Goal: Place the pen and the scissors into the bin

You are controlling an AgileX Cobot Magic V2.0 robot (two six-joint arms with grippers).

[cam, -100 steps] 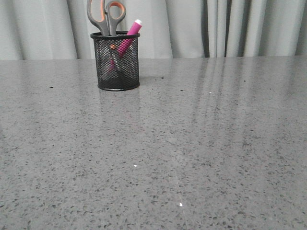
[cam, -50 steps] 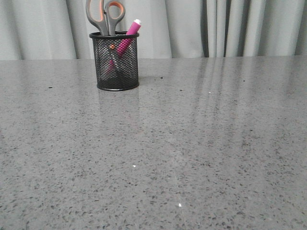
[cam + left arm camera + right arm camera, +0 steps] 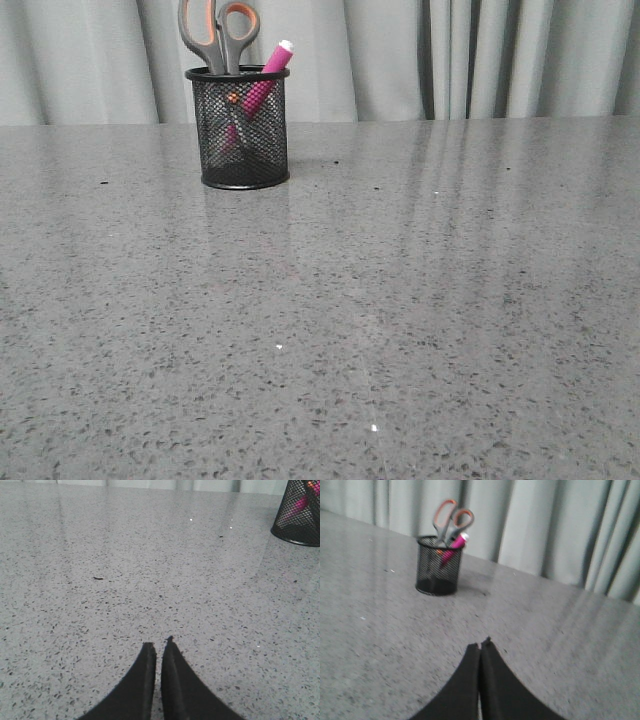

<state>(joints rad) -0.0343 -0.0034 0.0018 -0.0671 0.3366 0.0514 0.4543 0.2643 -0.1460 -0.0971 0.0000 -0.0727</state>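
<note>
Pen and scissors are stowed in the bin.

The pen and scissors are held upright by the bin; both grippers are pressed together empty, well apart from it.

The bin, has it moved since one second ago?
No real move: the bin only seems shifted slightly left with the curtain folds, so the camera shifted.
</note>
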